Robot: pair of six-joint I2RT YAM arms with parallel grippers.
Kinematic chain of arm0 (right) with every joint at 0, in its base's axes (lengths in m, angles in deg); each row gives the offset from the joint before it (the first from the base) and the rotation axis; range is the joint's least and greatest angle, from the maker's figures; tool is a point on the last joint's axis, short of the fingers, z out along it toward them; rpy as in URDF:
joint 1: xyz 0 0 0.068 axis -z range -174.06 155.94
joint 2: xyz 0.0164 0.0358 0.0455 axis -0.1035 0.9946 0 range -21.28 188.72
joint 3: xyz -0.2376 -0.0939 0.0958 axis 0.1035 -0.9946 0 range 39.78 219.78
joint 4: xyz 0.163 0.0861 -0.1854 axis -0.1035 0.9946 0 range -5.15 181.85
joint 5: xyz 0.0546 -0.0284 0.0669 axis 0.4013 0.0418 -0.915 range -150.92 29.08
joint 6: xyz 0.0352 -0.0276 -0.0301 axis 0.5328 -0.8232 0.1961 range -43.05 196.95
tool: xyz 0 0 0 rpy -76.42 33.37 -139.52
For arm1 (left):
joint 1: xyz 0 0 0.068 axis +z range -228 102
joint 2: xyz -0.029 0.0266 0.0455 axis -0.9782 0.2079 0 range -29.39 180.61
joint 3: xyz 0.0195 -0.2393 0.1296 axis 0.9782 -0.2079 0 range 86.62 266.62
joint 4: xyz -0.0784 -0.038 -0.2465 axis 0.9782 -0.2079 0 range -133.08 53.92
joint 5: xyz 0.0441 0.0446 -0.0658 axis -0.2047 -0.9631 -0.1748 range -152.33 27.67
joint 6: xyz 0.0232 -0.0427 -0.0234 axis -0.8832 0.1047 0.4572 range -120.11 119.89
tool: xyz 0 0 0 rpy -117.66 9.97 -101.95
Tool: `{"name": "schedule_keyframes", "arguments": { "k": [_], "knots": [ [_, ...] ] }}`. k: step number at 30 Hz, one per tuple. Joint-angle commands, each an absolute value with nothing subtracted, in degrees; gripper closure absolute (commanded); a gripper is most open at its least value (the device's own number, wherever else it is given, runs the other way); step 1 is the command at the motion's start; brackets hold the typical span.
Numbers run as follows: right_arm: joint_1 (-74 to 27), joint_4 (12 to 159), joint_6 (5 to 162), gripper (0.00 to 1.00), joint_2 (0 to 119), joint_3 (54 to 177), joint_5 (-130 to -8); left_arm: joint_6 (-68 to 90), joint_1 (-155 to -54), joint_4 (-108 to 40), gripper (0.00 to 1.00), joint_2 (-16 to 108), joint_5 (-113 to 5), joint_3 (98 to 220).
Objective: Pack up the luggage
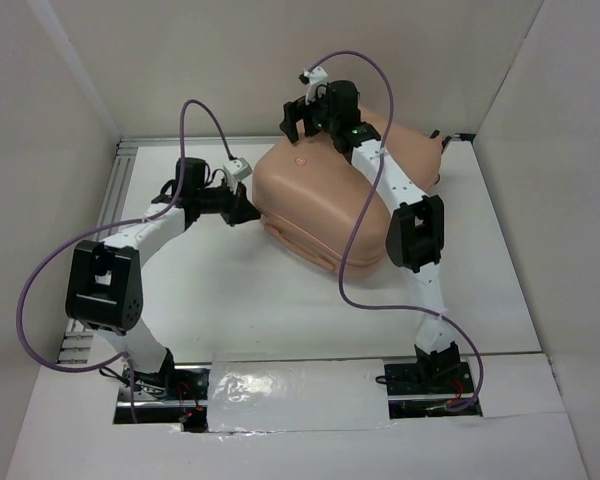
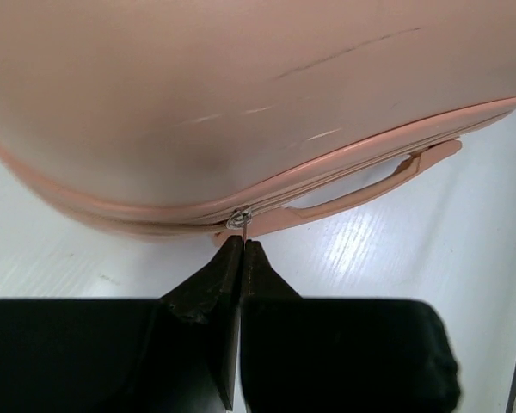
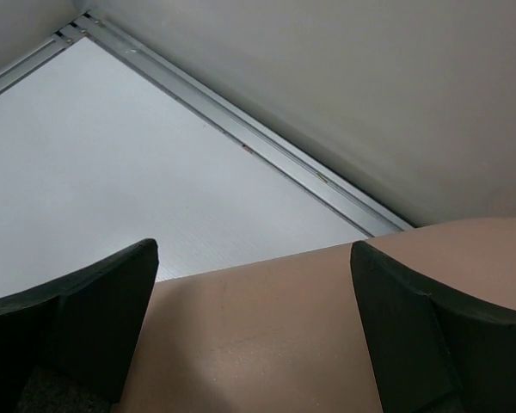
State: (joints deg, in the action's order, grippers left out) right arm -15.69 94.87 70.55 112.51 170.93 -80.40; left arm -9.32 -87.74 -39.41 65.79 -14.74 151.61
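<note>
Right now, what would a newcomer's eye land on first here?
The peach-pink hard-shell suitcase, closed and lying toward the back of the white table, dominates the scene. The left gripper is pinched shut on its zipper pull at the seam, near the carry handle. The right gripper hangs wide open over the shell's far edge, holding nothing.

Luggage (image 1: 310,205) lies on table (image 1: 240,300), rear centre. Left gripper (image 2: 242,245) at its left side, tips at the zipper pull (image 2: 239,218). Right gripper (image 1: 295,122) over its rear top.
</note>
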Motion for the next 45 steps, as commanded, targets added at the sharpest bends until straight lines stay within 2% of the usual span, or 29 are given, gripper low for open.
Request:
{"name": "schedule_keyframes", "arguments": {
  "k": [1,3,10,14,17,27,31,35,45],
  "knots": [
    [-17.08,94.88,72.82,0.01,110.90,173.80,-70.96,-9.70,-92.23,-36.71,1.00,63.08,-11.18,150.36],
    [-17.78,93.12,73.70,0.01,111.43,173.81,-66.20,-7.33,-93.73,-34.68,1.00,61.06,-11.70,146.58],
    [-20.42,92.24,67.10,0.01,110.29,166.18,-66.81,-3.62,-97.78,-30.80,1.00,54.90,-14.96,137.96],
    [-24.28,91.62,64.48,0.01,109.76,161.77,-60.22,-1.26,-97.78,-29.49,1.00,52.79,-21.88,135.41],
    [-26.83,90.13,63.32,0.01,109.76,159.40,-54.00,1.65,-94.97,-27.82,1.00,52.79,-28.91,135.40],
    [-30.97,87.84,64.29,0.01,110.82,152.81,-38.95,4.99,-88.29,-20.79,1.00,53.40,-31.48,135.48],
    [-31.50,89.06,64.29,0.02,110.82,149.82,-40.52,5.52,-86.70,-18.33,1.00,54.63,-31.48,136.01],
    [-29.66,90.21,64.82,0.07,109.76,148.68,-47.81,3.51,-83.28,-16.75,1.00,57.09,-31.48,137.59],
    [-26.23,91.88,68.68,0.14,108.71,147.62,-59.68,-4.41,-78.00,-16.21,1.00,65.61,-24.54,145.85]
  ]
}}
